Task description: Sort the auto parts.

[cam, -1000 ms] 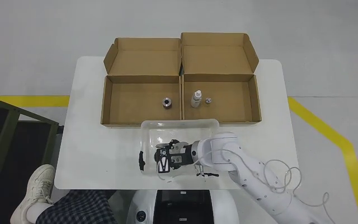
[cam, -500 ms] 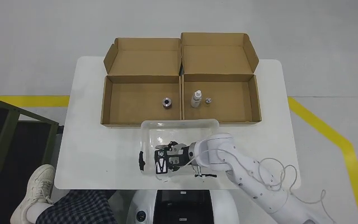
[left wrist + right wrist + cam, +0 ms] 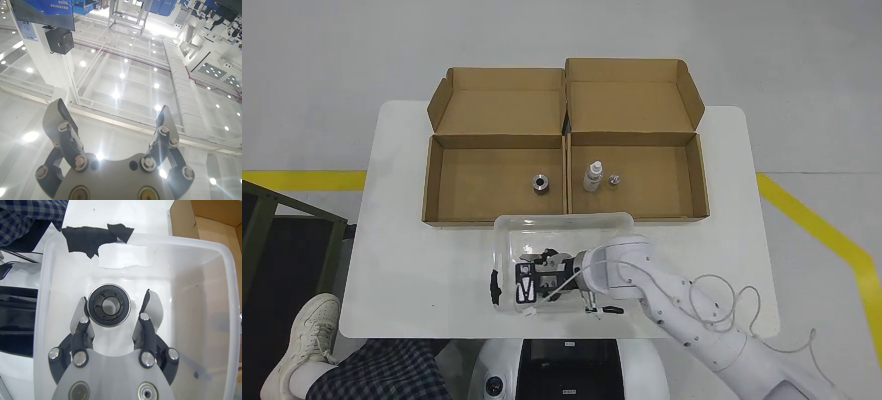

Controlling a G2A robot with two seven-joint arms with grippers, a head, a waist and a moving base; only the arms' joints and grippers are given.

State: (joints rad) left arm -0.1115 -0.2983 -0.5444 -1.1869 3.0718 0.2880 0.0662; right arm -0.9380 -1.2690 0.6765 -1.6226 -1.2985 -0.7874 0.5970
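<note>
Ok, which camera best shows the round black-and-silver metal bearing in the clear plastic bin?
The right wrist view: the round black-and-silver metal bearing lies unobstructed on the floor of the clear plastic bin, inside the open right gripper. In the top view the gripper covers that spot; the left wrist view faces the ceiling.

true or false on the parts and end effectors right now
The right end effector is open inside the clear bin. True.
The bearing is held above the bin. False: it lies in the bin between the fingers.
The left cardboard box holds one metal part. True.
The right cardboard box is empty. False: it holds a white part and a small fitting.
The left end effector is shut. False: open.
</note>
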